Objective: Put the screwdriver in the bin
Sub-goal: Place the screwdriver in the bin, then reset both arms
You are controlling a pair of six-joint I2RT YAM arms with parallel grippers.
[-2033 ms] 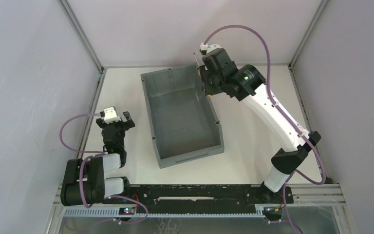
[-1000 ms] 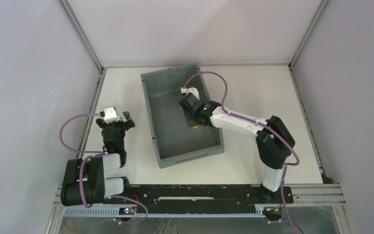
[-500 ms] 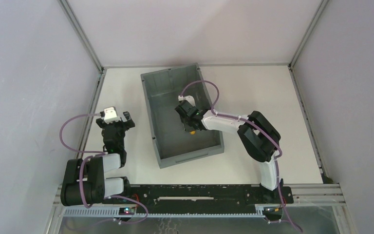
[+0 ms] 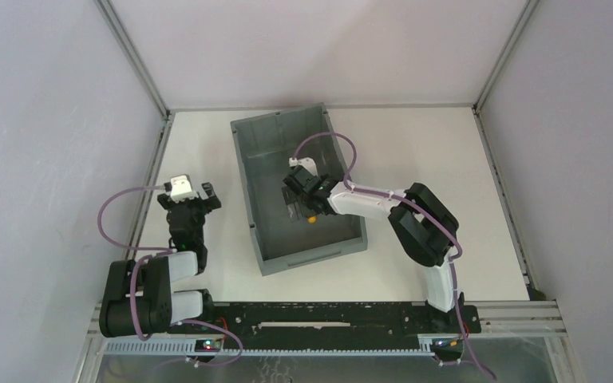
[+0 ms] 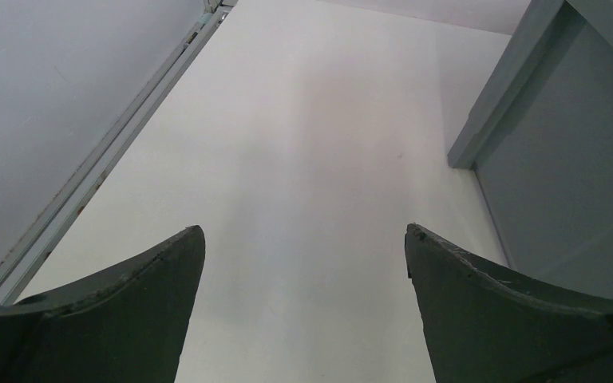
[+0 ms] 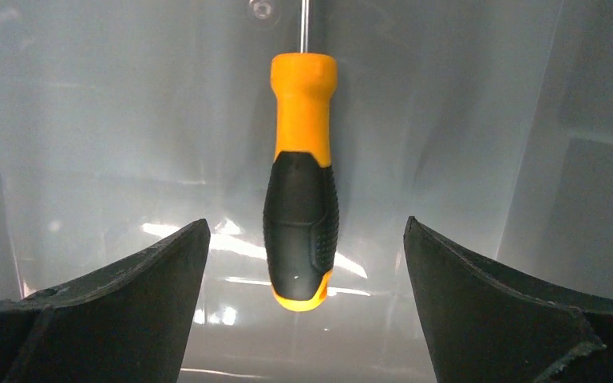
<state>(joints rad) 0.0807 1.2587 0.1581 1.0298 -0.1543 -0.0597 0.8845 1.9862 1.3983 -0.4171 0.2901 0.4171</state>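
Note:
The screwdriver, with its black and orange handle, lies loose on the floor of the grey bin. Its thin shaft points away from the right wrist camera. My right gripper is open, a finger standing well off each side of the handle end and neither touching it. From above, the right gripper reaches down inside the bin, and an orange bit of the screwdriver shows beside it. My left gripper rests open left of the bin, holding nothing.
The bin's outer wall stands close on the right of the left gripper. A metal frame rail runs along the table's left edge. White table lies to the right of the bin.
My right gripper lowered into the bin, then opened and let go of the screwdriver, which now lies on the bin floor. The left arm has not moved.

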